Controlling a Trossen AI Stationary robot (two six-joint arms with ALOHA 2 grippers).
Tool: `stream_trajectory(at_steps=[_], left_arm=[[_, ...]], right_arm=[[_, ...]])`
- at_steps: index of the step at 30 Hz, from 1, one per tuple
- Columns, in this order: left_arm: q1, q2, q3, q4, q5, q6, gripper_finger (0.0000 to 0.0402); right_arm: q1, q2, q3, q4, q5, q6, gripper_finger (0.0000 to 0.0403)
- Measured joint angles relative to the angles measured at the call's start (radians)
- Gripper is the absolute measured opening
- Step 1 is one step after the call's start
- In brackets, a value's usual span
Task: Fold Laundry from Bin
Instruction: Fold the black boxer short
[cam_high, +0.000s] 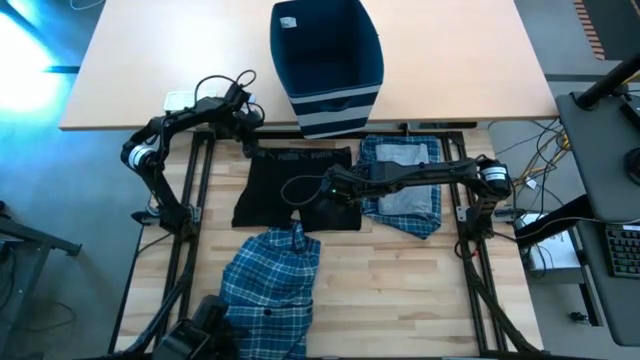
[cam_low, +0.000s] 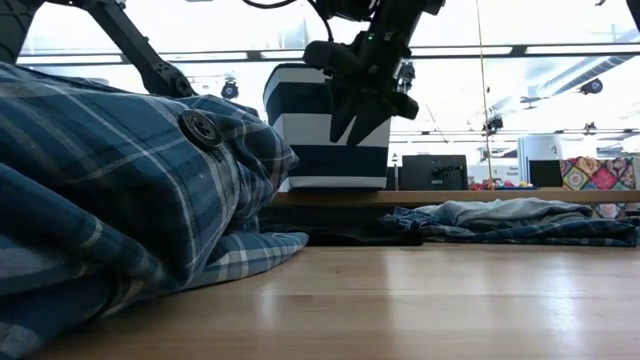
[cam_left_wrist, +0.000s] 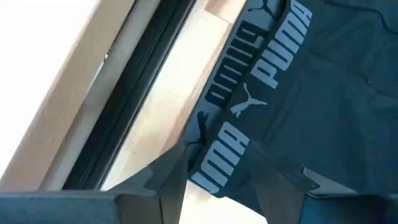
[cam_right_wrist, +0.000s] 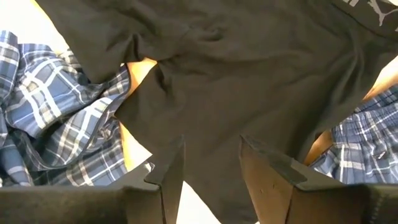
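The black piece (cam_high: 295, 188), shorts with a white-lettered waistband (cam_left_wrist: 261, 68), lies spread flat on the wooden table. My left gripper (cam_left_wrist: 233, 186) is open over the waistband's far-left end, one finger on each side of it (cam_high: 247, 143). My right gripper (cam_right_wrist: 208, 168) hangs open above the right leg of the black piece (cam_high: 322, 187), well clear of the table in the low view (cam_low: 352, 125). The bin (cam_high: 325, 55), navy with pale stripes, stands at the far side. A plaid garment (cam_high: 270, 285) lies crumpled near the front edge.
A folded stack of plaid and grey clothes (cam_high: 405, 185) lies just right of the black piece, under my right arm. The crumpled plaid garment fills the low view's left (cam_low: 120, 200). Bare wood (cam_high: 400, 290) shows at the near right.
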Motion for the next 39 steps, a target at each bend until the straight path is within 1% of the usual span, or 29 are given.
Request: stream_trajectory(at_steps=[3,5,7,9,12,14,15,18,21,23,26,28,31,35,37,39], left_arm=[[-0.008,-0.02,0.001,-0.066,0.009,-0.02,0.0156],[-0.018,-0.073,-0.013,-0.074,0.038,-0.031,0.0154],[-0.028,-0.146,-0.043,-0.053,0.042,-0.037,0.015],[-0.032,-0.217,-0.096,0.001,0.042,-0.043,0.0147],[-0.031,-0.316,-0.197,0.148,0.041,-0.051,0.0146],[-0.031,-0.346,-0.252,0.21,0.036,-0.059,0.0146],[-0.031,-0.352,-0.271,0.216,0.034,-0.065,0.0147],[-0.034,-0.354,-0.284,0.217,0.044,-0.082,0.0159],[-0.034,-0.326,-0.278,0.224,0.047,-0.083,0.018],[-0.034,-0.283,-0.254,0.215,0.041,-0.082,0.0192],[-0.036,-0.193,-0.194,0.186,0.041,-0.045,0.0197],[-0.042,-0.132,-0.158,0.153,0.025,0.004,0.0197],[-0.043,-0.06,-0.107,0.091,-0.026,0.071,0.0194],[-0.046,-0.008,-0.075,0.049,-0.054,0.075,0.0186],[-0.053,0.019,-0.059,0.044,-0.095,0.055,0.0177],[-0.058,0.057,-0.027,0.018,-0.158,0.029,0.0168]], right_arm=[[-0.001,-0.003,0.0,0.0,0.0,-0.005,0.0146],[0.0,-0.004,0.004,-0.001,0.0,-0.006,0.0146],[0.002,-0.006,0.006,0.0,0.0,-0.005,0.0146],[0.009,-0.006,0.006,0.0,0.0,-0.005,0.0146],[0.019,-0.006,0.006,0.0,0.0,-0.005,0.0146],[0.02,-0.006,0.006,0.0,-0.001,-0.005,0.0146],[0.019,-0.006,0.006,0.0,-0.001,-0.005,0.0146],[0.017,-0.006,0.006,0.0,0.001,-0.005,0.0146],[0.018,-0.006,0.006,0.003,0.0,-0.007,0.0146],[0.018,-0.006,0.006,0.009,0.0,-0.007,0.0146],[0.018,-0.006,0.006,0.008,0.0,-0.008,0.0146],[0.018,-0.006,0.006,0.008,0.0,-0.009,0.0146],[0.02,-0.006,0.006,0.008,-0.001,-0.014,0.0146],[0.02,-0.006,0.006,0.008,-0.001,-0.016,0.0146],[0.02,-0.006,0.006,0.008,0.0,-0.024,0.0146],[0.02,-0.006,0.006,0.008,0.0,-0.034,0.0146]])
